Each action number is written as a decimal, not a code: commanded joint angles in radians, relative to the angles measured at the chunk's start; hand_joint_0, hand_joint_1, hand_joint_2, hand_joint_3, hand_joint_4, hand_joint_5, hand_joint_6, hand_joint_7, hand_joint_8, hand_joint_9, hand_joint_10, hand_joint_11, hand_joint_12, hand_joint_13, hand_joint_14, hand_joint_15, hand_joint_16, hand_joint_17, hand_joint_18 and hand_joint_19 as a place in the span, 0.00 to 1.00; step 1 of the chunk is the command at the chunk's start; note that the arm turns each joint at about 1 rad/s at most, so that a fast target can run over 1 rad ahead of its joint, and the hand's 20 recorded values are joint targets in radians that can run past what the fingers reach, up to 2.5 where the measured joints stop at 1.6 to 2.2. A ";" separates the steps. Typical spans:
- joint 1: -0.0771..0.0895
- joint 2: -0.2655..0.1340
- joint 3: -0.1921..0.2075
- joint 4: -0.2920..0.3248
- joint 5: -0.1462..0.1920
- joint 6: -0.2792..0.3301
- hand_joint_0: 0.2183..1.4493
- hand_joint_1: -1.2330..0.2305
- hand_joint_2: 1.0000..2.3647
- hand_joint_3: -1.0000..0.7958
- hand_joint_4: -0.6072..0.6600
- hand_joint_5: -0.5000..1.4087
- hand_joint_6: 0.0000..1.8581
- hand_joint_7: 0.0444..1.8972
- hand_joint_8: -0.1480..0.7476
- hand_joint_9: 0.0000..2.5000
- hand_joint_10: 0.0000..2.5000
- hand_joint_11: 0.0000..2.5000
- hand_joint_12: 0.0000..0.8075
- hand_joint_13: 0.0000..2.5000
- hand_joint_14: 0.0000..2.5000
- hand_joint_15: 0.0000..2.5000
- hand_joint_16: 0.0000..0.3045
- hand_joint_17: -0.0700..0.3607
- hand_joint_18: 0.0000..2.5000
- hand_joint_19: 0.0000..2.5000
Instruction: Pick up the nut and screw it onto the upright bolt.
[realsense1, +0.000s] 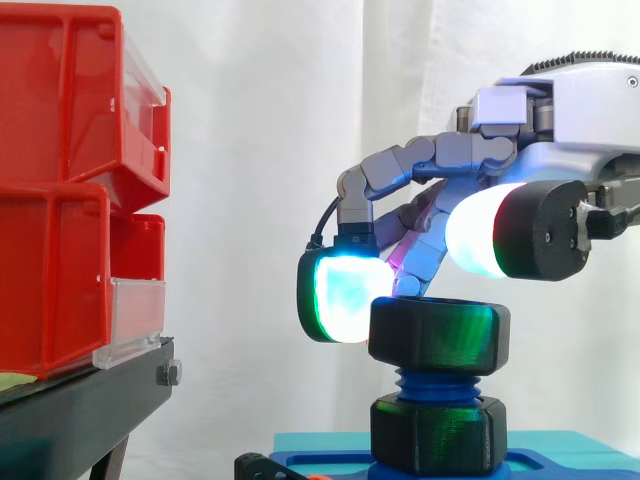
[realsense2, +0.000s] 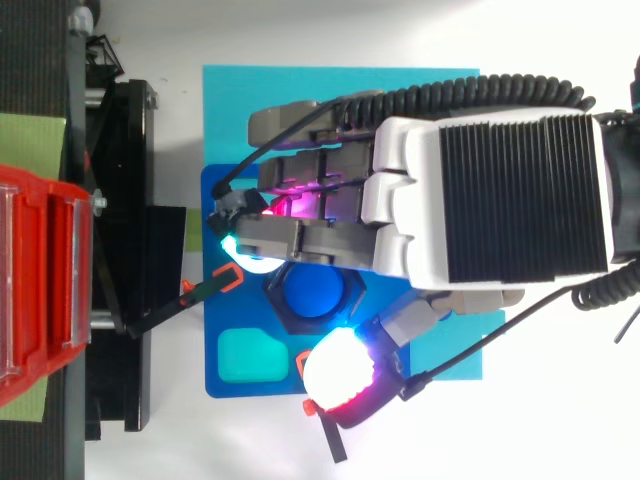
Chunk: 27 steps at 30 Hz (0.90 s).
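A black hex nut (realsense1: 440, 335) sits on the top threads of the upright blue bolt (realsense1: 434, 385), level, with a few threads showing beneath it. From above, the bolt's round blue top (realsense2: 312, 290) shows inside the nut. The bolt rises from a black hex base (realsense1: 438, 432) on a blue fixture plate (realsense2: 232, 325). My hand (realsense2: 400, 215) hovers over the nut with its fingers curled down around it. One glowing fingertip pad (realsense1: 340, 295) touches the nut's left side. The thumb's white pad (realsense1: 480, 240) sits on the near side, slightly above the nut's top.
Stacked red bins (realsense1: 70, 180) on a black stand (realsense1: 90, 400) are at the left, apart from the bolt. A cyan mat (realsense2: 340, 85) lies under the blue plate. The plate has a teal recess (realsense2: 252, 356) and small orange clips (realsense2: 228, 281).
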 joint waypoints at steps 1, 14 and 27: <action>-0.005 0.000 0.001 -0.001 0.000 0.000 0.25 0.61 0.00 0.28 0.60 0.27 0.27 0.75 0.42 0.46 0.00 0.00 0.19 0.38 0.00 0.00 0.04 0.23 0.24 0.00; -0.030 0.000 0.001 -0.010 -0.011 -0.003 0.25 0.61 0.00 0.28 0.50 0.29 0.35 0.73 0.42 0.61 0.00 0.00 0.14 0.47 0.00 0.00 0.03 0.21 0.31 0.02; -0.047 0.000 0.027 -0.010 -0.042 0.000 0.25 0.61 0.00 0.28 0.56 0.28 0.31 0.79 0.45 0.63 0.00 0.02 0.16 0.47 0.00 0.01 0.04 0.22 0.32 0.03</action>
